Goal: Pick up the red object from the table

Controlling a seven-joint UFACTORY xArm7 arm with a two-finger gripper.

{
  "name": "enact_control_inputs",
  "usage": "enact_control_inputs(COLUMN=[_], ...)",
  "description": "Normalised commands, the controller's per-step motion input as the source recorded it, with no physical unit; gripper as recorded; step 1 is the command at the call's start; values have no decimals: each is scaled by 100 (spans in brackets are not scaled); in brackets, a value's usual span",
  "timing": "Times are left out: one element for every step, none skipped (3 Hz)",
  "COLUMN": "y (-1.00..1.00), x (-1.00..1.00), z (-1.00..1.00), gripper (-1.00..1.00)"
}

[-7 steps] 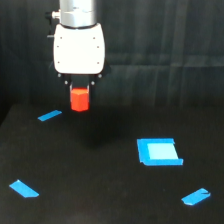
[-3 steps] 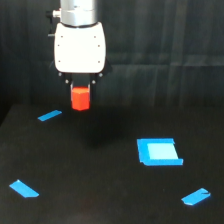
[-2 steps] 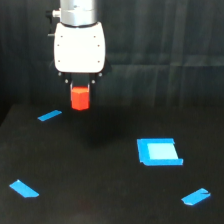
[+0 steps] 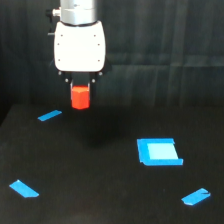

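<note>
Black table (image 4: 110, 200), wide and matte, blue tape strips near its left edge and front right corner. Blue square patch (image 4: 159, 151) lies right of centre. White arm head hangs over the far left part. Gripper (image 4: 80, 90) grasps the red object (image 4: 80, 98) by its top; block hangs below the jaws, apparently clear of the table. Judged: pick is made, lift stage. Next move calls only for holding the grip firm and steady, avoiding any slip.

A blue square patch (image 4: 159, 151) lies toward the exterior view's right. Three blue tape strips are scattered well apart: upper left (image 4: 49, 115), lower left (image 4: 24, 188), lower right (image 4: 196, 196).
</note>
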Motion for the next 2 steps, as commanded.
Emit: enact_control_inputs(y=[2, 1], x=[-5, 7], z=[-4, -3], gripper=[-96, -97])
